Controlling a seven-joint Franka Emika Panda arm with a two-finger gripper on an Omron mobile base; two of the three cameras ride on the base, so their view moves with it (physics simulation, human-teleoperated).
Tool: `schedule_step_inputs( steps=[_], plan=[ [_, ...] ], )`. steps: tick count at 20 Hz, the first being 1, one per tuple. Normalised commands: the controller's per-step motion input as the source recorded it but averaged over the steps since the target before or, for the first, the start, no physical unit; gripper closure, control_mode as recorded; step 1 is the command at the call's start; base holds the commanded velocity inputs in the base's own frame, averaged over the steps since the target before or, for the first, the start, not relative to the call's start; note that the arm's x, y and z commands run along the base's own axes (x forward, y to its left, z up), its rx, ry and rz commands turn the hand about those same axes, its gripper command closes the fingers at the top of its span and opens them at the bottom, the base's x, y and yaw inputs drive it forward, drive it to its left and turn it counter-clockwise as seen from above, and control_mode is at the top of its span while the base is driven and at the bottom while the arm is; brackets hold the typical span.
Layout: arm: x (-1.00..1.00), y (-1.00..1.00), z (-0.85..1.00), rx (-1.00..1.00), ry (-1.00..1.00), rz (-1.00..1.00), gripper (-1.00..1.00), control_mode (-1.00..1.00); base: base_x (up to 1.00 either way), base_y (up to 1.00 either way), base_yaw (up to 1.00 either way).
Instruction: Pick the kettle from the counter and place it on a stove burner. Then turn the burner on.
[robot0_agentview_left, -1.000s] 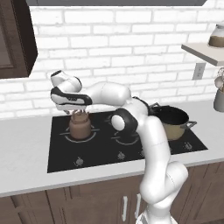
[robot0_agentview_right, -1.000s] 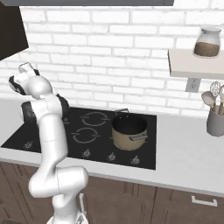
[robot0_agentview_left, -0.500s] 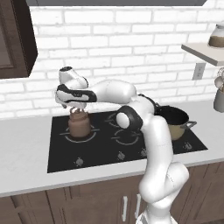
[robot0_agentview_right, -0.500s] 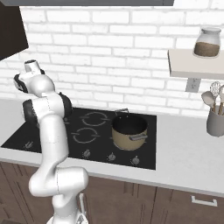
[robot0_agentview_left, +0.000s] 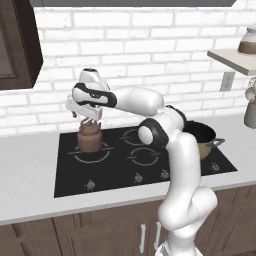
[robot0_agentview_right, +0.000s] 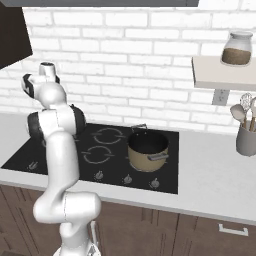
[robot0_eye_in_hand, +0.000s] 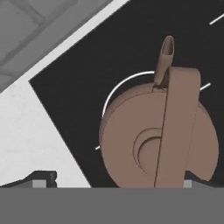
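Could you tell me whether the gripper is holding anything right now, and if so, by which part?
Nothing is gripped. The gripper is open just above the kettle, which hangs just above the stove burner; one fingertip is hooked under the handle.

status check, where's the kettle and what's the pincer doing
Pincer open, above kettle. Kettle upright just off stove burner, not gripped. Pot on far side, nothing blocking.

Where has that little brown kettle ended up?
The kettle hangs just above the big ring at the left of the black cooktop, just below the open pincer, far left of the tan pot.
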Motion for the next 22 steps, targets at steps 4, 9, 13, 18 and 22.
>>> schedule_step_inputs(
  steps=[4,9,13,18,22],
  plan=[
    [0.00,0.00,0.01,0.02,0.10,0.00,-1.00,-1.00,0.00,0.00,0.00],
    [0.35,0.02,-0.54,0.00,0.03,0.01,-1.00,-1.00,0.00,0.00,0.00],
    [0.45,0.12,-0.86,0.00,0.00,0.02,-1.00,-1.00,0.00,0.00,0.00],
    [0.22,0.16,-0.46,0.00,0.00,0.00,-1.00,-1.00,0.00,0.00,0.00],
    [-0.28,0.04,-0.17,0.00,0.00,0.00,-1.00,-1.00,0.00,0.00,0.00]
  ],
)
